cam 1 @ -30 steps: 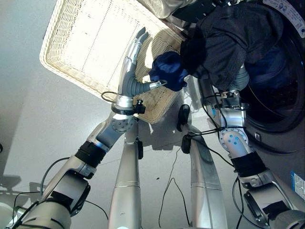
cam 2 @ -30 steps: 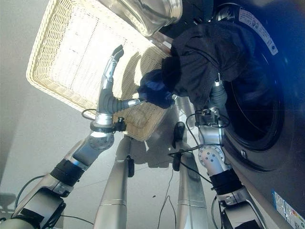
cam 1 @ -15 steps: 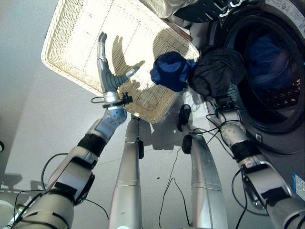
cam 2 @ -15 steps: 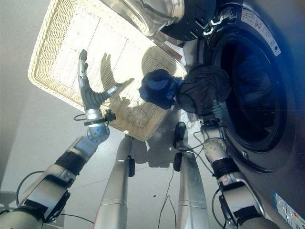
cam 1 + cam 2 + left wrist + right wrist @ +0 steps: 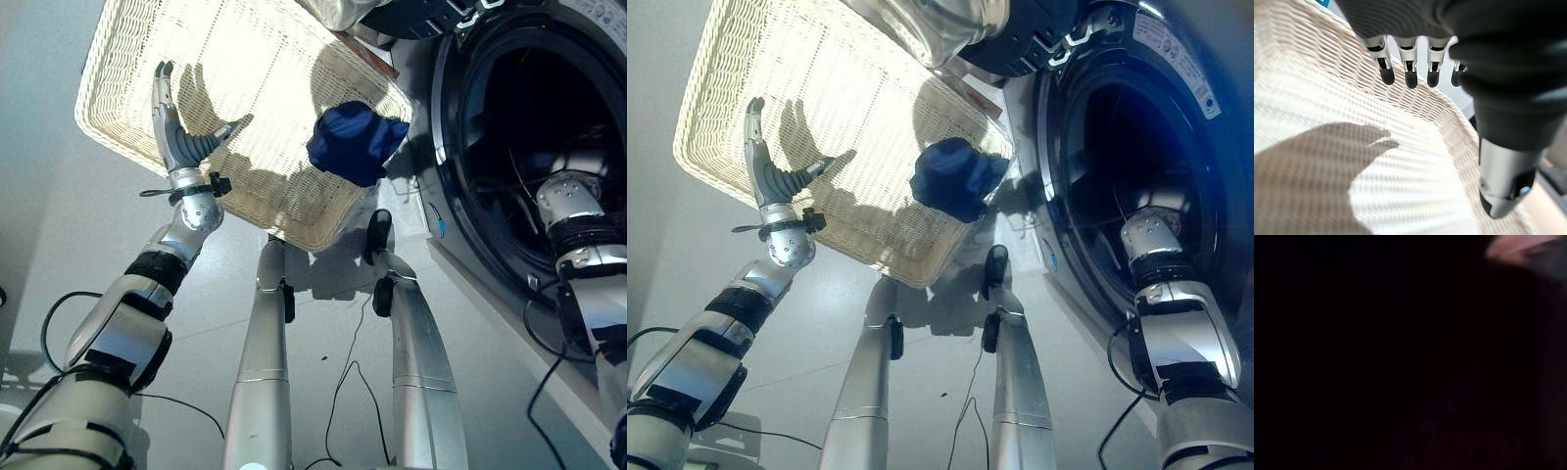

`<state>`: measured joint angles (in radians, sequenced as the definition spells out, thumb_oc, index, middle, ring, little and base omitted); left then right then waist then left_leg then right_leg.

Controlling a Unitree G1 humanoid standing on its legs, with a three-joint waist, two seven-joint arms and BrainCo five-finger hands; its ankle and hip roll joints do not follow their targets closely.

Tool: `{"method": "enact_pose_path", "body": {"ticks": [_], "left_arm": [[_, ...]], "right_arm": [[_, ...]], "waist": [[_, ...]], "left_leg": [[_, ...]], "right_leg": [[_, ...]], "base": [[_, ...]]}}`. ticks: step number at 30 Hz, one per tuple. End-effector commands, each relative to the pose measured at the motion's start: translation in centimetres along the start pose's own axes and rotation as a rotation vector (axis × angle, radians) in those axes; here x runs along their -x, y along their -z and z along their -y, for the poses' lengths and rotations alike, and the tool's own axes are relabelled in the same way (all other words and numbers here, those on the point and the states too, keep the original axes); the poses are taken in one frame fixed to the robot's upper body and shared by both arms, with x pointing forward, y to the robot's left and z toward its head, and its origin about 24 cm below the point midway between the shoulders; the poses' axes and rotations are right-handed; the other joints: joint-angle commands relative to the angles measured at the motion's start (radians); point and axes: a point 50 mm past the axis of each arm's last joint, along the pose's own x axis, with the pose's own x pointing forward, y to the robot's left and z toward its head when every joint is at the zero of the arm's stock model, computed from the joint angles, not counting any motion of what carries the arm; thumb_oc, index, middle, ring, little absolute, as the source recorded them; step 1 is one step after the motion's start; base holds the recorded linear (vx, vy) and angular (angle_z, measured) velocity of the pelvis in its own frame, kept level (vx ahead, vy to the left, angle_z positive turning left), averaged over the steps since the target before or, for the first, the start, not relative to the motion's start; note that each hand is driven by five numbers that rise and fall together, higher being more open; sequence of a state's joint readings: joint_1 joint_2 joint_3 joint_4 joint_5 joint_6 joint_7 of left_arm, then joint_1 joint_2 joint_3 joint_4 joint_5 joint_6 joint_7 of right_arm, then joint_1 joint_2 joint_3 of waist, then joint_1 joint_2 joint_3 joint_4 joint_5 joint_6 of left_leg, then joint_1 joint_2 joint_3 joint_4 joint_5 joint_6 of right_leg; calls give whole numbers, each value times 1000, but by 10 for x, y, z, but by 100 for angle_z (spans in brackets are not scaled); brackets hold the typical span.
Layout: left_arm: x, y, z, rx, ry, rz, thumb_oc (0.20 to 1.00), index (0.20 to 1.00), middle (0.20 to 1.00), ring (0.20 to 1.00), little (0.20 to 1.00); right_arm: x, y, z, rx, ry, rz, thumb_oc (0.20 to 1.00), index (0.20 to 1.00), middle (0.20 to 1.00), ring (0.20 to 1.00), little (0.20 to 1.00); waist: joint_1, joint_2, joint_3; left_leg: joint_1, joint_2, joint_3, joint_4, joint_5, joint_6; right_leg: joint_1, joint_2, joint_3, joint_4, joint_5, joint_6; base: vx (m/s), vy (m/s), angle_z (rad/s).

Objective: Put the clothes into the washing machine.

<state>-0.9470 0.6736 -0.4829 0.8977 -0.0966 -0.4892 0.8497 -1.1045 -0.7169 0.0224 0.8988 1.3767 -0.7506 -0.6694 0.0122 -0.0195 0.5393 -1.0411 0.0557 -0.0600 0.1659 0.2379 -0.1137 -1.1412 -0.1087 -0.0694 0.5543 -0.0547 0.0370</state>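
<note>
Spreading its straight fingers and thumb wide apart, the left hand [image 5: 178, 142] stands upright at the upper left of the frame, over the near left part of the wicker basket [image 5: 127, 59] and holding nothing. In the left wrist view its dark fingertips [image 5: 1410, 78] hang just above the woven floor of the basket, not touching it, and the hand's shadow lies on the weave below.

Right of that hand, toward the upper middle of the frame, a bundled dark blue garment [image 5: 355, 143] sits at the basket's right corner, beside the edge nearest the washing machine [image 5: 1176, 59], well apart from the left hand.

At the right side of the frame the right arm reaches through the round door opening into the dark drum [image 5: 549, 108]. Its wrist shows at the opening, but the right hand itself is lost in the darkness inside, so whether its fingers are apart or closed cannot be told. The right wrist view is almost wholly black.
</note>
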Motion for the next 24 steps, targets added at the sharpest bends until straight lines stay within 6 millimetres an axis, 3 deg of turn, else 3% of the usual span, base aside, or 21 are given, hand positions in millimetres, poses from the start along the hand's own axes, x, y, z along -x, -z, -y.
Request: {"method": "enact_pose_path", "body": {"ticks": [1, 6, 9, 13, 18, 24], "left_arm": [[-12, 5, -17, 5, -67, -28, 1000, 1000, 1000, 1000, 1000], [-18, -1, -10, 4, -21, -5, 1000, 1000, 1000, 1000, 1000], [-17, -8, 0, 20, 4, 13, 1000, 1000, 1000, 1000, 1000], [-19, -22, 17, 47, 22, 24, 1000, 1000, 1000, 1000, 1000], [-28, -32, 19, 59, 18, 49, 1000, 1000, 1000, 1000, 1000], [-32, -41, 22, 72, -4, 66, 1000, 1000, 1000, 1000, 1000]], "right_arm": [[-38, -104, -17, 79, -102, 378, 1000, 1000, 1000, 1000, 1000], [-49, -86, -5, 235, -94, 253, 1000, 1000, 1000, 1000, 1000], [-53, -74, 4, 318, -37, 216, 1000, 1000, 1000, 1000, 1000], [-35, -32, -11, 893, -59, 263, 1000, 1000, 1000, 1000, 1000], [-35, -13, -2, 1171, -43, 158, 1000, 1000, 1000, 1000, 1000], [-20, 9, 3, 1344, -117, 234, 1000, 1000, 1000, 1000, 1000]], "waist": [[-74, -57, -19], [-55, -55, -19], [-41, -38, -19], [-23, -15, -19], [-13, -4, -19], [-14, 11, -19]], "left_leg": [[38, -27, 45, 147, -181, 2], [37, -40, 31, 146, -181, 9], [34, -46, 26, 144, -181, 12], [25, -63, 22, 141, -177, 22], [19, -62, 23, 132, -175, 23], [10, -63, 29, 123, -171, 24]], "right_leg": [[117, 81, -35, -203, 156, 93], [118, 72, -44, -206, 154, 91], [113, 66, -48, -207, 149, 90], [102, 58, -56, -209, 150, 90], [99, 55, -64, -216, 149, 90], [86, 55, -61, -215, 145, 92]], "base": [[0, 0, 0], [-1, -24, 1], [10, -29, 3], [0, 0, 0], [-16, -16, 2], [0, 0, 0]]}}
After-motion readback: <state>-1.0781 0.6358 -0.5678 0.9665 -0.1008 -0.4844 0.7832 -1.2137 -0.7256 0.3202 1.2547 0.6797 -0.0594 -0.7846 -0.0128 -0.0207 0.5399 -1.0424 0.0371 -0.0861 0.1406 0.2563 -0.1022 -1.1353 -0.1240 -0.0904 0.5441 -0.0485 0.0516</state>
